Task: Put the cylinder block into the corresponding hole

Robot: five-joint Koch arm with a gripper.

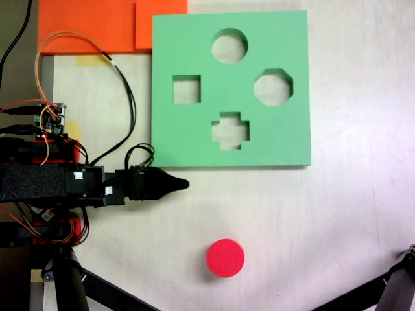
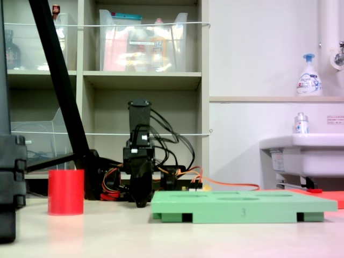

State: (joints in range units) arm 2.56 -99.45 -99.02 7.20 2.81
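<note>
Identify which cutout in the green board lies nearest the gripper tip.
The cross-shaped cutout, at the first exterior view's bottom of the green board; the square cutout is farther from the gripper.

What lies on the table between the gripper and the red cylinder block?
Nothing. In the first exterior view the stretch of table from the gripper to the cylinder block is bare; the green board lies off to the side.
</note>
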